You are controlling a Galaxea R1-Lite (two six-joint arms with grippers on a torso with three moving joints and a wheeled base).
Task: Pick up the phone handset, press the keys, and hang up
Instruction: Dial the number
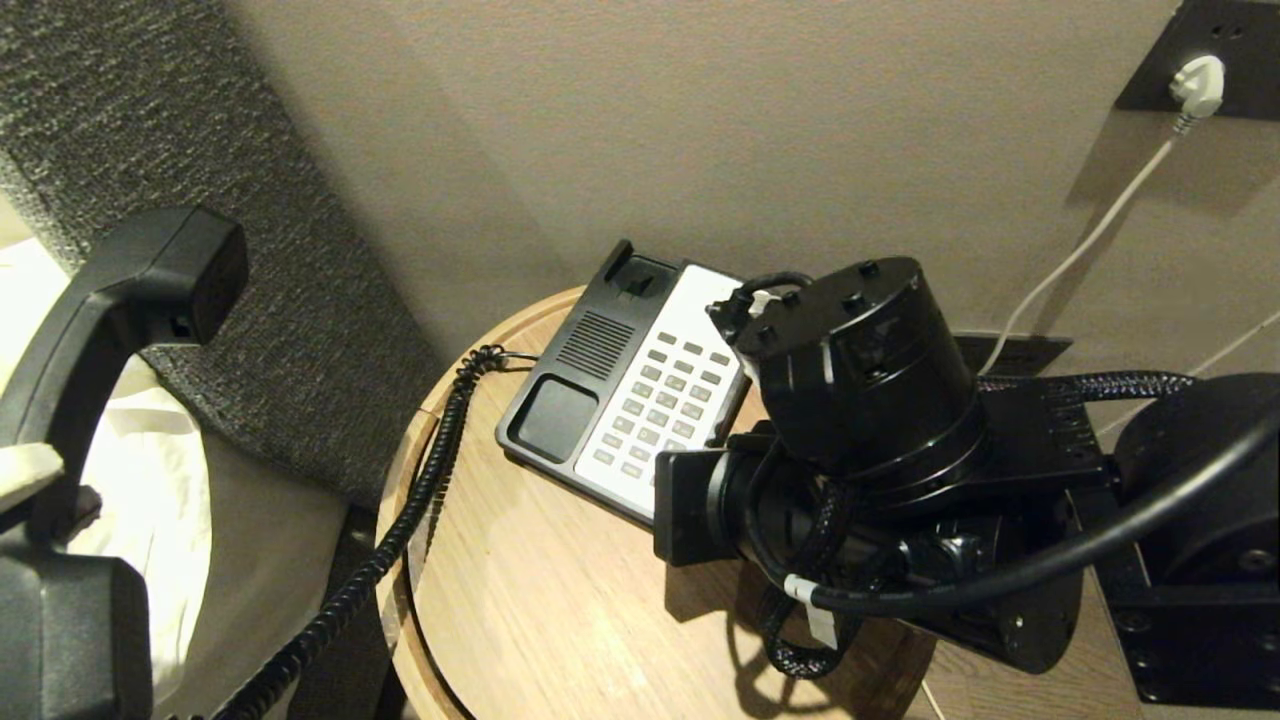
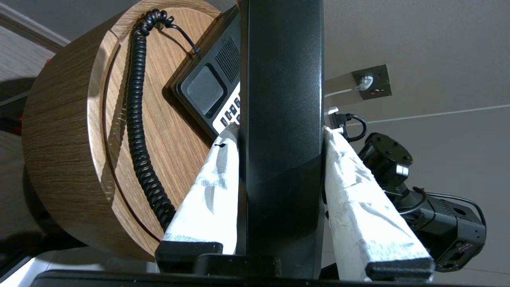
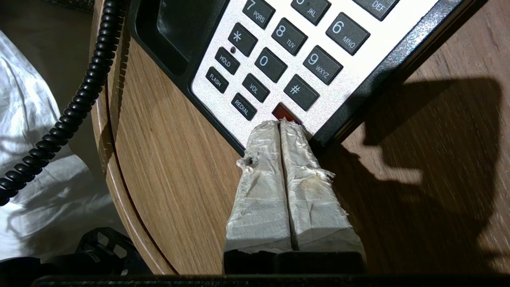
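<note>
My left gripper [image 2: 279, 128] is shut on the black phone handset [image 2: 281, 99], whose shaft sits between the two white-taped fingers [image 2: 211, 187]. In the head view the handset [image 1: 150, 270] hangs in the air at the far left, off the table. Its coiled cord [image 1: 420, 490] runs over the table edge to the black-and-white phone base [image 1: 600, 345], whose cradle is empty. My right gripper [image 3: 279, 124] is shut, fingers pressed together with nothing between them. Its tips rest at the red key [image 3: 283, 113] in the lowest row of the keys [image 3: 271, 65]. The right arm [image 1: 860, 400] covers that corner of the base.
The phone stands on a round wooden table [image 1: 560, 600] against a beige wall. A wall socket with a white plug [image 1: 1200, 85] and cable is at the back right. A grey upholstered panel [image 1: 250, 250] and white bedding [image 1: 150, 480] lie to the left.
</note>
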